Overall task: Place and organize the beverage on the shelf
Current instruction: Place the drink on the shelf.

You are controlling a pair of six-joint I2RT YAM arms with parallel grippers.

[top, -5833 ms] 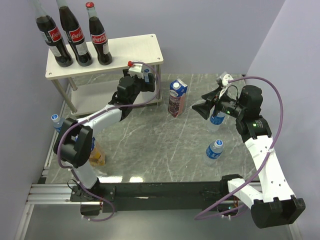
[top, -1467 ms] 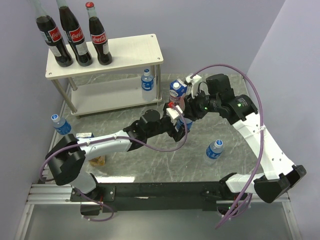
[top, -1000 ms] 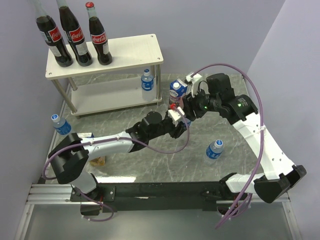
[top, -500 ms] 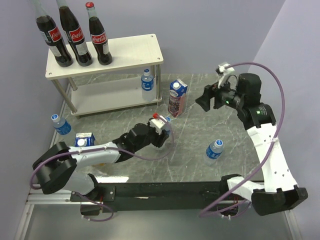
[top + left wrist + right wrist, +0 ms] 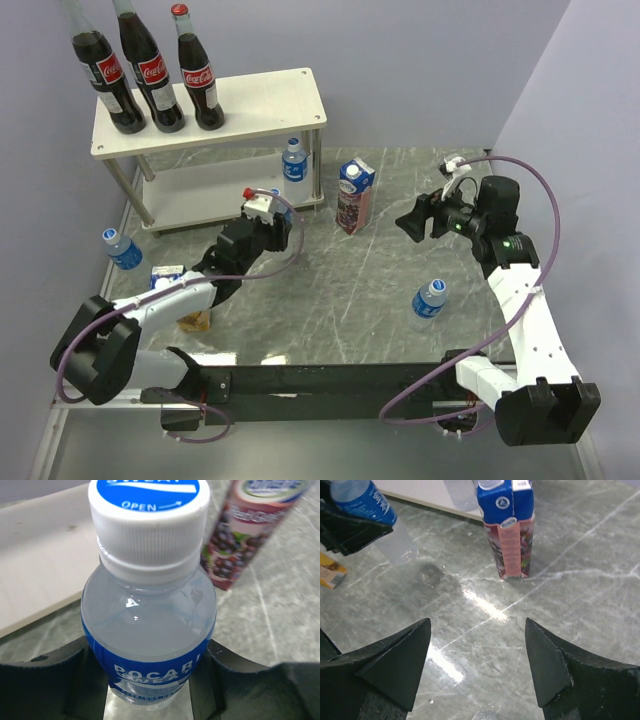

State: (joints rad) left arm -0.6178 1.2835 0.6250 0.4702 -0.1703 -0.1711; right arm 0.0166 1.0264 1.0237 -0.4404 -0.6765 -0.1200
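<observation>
Grey marble-pattern table (image 5: pixel 330 300). A low two-tier whitish wood-grain shelf (image 5: pixel 250 100) with silver legs sits at its 11 o'clock.

The left gripper (image 5: pixel 270 224) is at 5 o'clock of the shelf. It is clamped on a small clear water bottle (image 5: pixel 150 615) with a blue label and white cap. The bottle is lifted off the table and looks tilted in the right wrist view.

The right gripper (image 5: pixel 475 665) has its jaws spread wide with nothing between them. It is over the table at 3 o'clock of the purple juice carton (image 5: pixel 353 197). That carton is tall with a blue top, and stands upright at 4 o'clock of the shelf's right end.

Three dark red-labelled cola bottles (image 5: pixel 150 70) stand in a row at the 9 o'clock end of the top board.

The yellow juice carton (image 5: pixel 196 320) is at the table's 8 o'clock, partly hidden by the left arm.

- **Second water bottle** (image 5: pixel 293 170): by the shelf's right front leg, seemingly on the lower board.
- **Third water bottle** (image 5: pixel 122 248): at the table's 9 o'clock edge.
- **Fourth water bottle** (image 5: pixel 429 300): at the table's 4 o'clock.
</observation>
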